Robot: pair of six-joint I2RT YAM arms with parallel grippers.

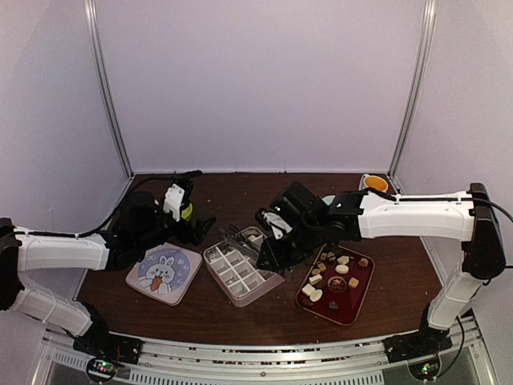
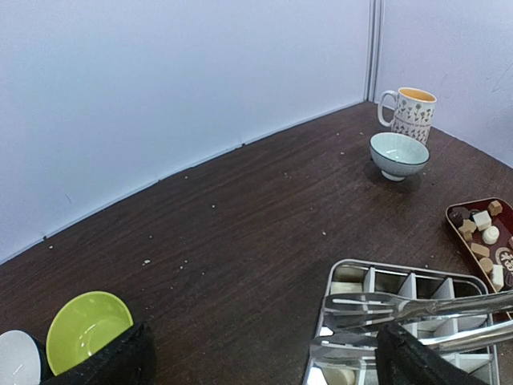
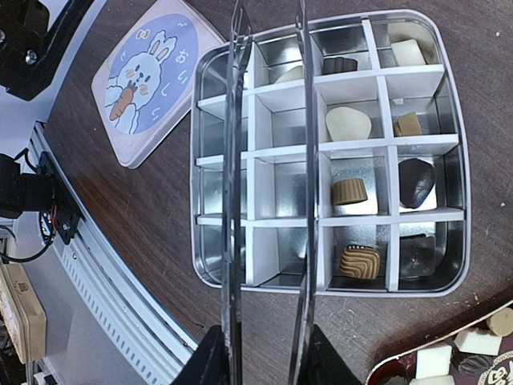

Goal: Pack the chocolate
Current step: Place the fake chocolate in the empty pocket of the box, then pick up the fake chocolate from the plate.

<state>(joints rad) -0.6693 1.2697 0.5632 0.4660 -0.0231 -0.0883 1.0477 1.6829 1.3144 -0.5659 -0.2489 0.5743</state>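
Chocolate pieces (image 1: 333,269) in cream, tan and dark brown lie on a dark red tray (image 1: 353,307). More chocolate, such as a tan piece (image 3: 349,191), sits in several cells of the divided metal tin (image 3: 195,200). My right gripper (image 3: 260,359) is partly open around metal tongs (image 3: 235,160). The tongs' two arms stand apart and reach over the tin (image 1: 215,258) with nothing between their tips (image 2: 353,303). My left gripper (image 2: 264,365) hangs open and empty left of the tin, above bare table.
The tin's lid with a bunny picture (image 1: 164,273) lies left of the tin. A green bowl (image 2: 84,327) and a white bowl (image 2: 14,354) sit near my left gripper. At the back right stand a pale bowl (image 2: 398,154) and a mug (image 2: 413,112). Crumbs dot the table.
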